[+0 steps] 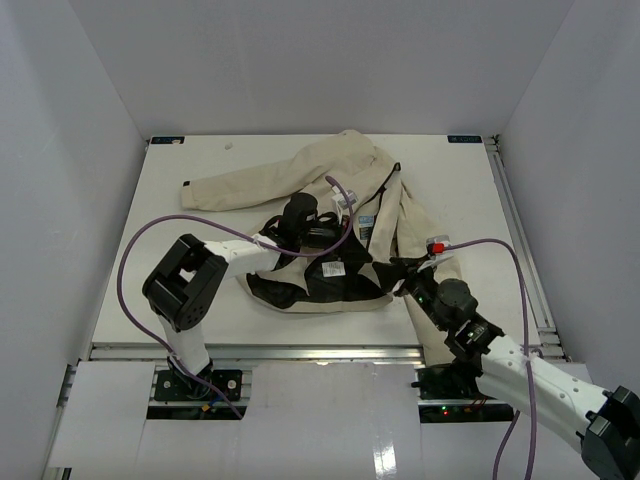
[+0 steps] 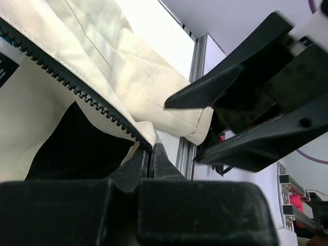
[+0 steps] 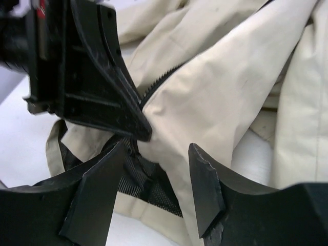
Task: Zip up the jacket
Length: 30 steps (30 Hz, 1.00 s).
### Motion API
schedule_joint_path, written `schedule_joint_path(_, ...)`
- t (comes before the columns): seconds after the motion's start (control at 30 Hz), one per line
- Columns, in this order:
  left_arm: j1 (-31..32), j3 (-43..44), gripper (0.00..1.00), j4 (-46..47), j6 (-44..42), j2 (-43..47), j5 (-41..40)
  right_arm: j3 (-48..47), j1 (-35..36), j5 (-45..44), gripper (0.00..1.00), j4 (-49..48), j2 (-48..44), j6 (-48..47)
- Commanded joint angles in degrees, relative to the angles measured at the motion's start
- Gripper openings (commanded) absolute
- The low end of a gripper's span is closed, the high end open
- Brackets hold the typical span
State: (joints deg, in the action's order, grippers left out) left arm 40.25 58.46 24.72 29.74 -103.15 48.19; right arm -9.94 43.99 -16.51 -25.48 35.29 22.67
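Cloth soft, light and floppy: the jacket [image 1: 350, 150] lies spread open on the desk [image 1: 460, 160]. Left jaws are pinched together on its toothed zipper edge [image 2: 77, 89]; right jaws stand apart, straddling fabric just beside them. Best hold, I judge, is that stiffer zipper tape.

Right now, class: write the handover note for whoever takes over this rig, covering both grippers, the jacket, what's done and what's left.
Left gripper: shut on one zipper edge of the jacket, at the end of its teeth.
Right gripper: open, straddling a beige fold, gripping nothing.
Jacket: on the table, front open, black lining showing.
Done: one edge pinned.
Left: join the edges, zip up.
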Motion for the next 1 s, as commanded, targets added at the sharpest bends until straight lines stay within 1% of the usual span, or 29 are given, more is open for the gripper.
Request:
schedule_joint_path(0.0, 0.4, 0.5, 0.0, -0.1, -1.9, 3.4, 2.0, -1.5, -0.1, -5.5, 0.6, 2.3, 1.6, -0.5)
schedule_joint_path(0.17, 0.3, 0.0, 0.0, 1.3, -1.3, 4.3, 4.0, -4.1, -0.1, -3.2, 0.55, 2.1, 7.6, -1.8)
schedule_joint_path(0.33, 0.3, 0.3, 0.0, 0.8, -1.3, 4.6, 4.4, -1.8, -0.1, 1.2, 0.54, -0.9, 6.4, -3.8)
schedule_joint_path(0.53, 0.3, -0.5, 0.0, 4.6, 0.8, 4.4, 7.5, -3.2, -0.1, 2.2, 0.48, -1.7, 8.8, -5.9)
schedule_joint_path(0.6, 0.4, -0.5, 0.0, 4.8, 0.9, 4.2, 7.9, -3.7, -0.1, 2.7, 0.44, -1.8, 10.2, -6.4)
schedule_joint_path(0.63, 0.3, -0.4, 0.0, 4.7, 0.9, 4.1, 8.0, -4.0, -0.1, 2.8, 0.39, -1.8, 10.6, -6.5)
schedule_joint_path(0.67, 0.3, -0.3, 0.0, 4.6, 0.9, 4.1, 8.1, -4.2, -0.1, 2.9, 0.33, -1.8, 10.7, -6.6)
schedule_joint_path(0.73, 0.4, -0.2, 0.0, 3.9, 0.0, 3.9, 8.2, -3.9, -0.1, 2.8, 0.17, -1.8, 10.0, -6.6)
schedule_joint_path(0.77, 0.4, 0.0, 0.03, 3.3, -0.3, 3.7, 8.4, -3.6, -0.1, 2.7, 0.1, -1.8, 9.3, -6.6)
schedule_joint_path(0.8, 0.3, 0.2, 0.05, 2.0, -1.4, 3.6, 8.3, -3.5, -0.2, 2.8, 0.08, -1.7, 8.5, -6.6)
schedule_joint_path(0.87, 0.4, 0.6, 0.16, 0.2, -3.3, 3.6, 8.5, -3.6, -0.3, 3.5, 0.08, -1.5, 7.9, -6.7)
schedule_joint_path(0.9, 0.4, 0.5, 0.2, -0.5, -4.3, 4.1, 8.4, -3.6, -0.4, 4.0, 0.08, -1.3, 7.5, -6.5)
schedule_joint_path(0.93, 0.4, 0.5, 0.28, -2.1, -6.4, 4.4, 7.9, -3.8, -0.3, 5.1, 0.08, -1.2, 7.3, -6.3)
schedule_joint_path(0.97, 0.4, 0.7, 0.31, -3.3, -7.8, 4.7, 7.3, -3.8, -0.4, 5.7, 0.08, -1.2, 7.3, -6.2)
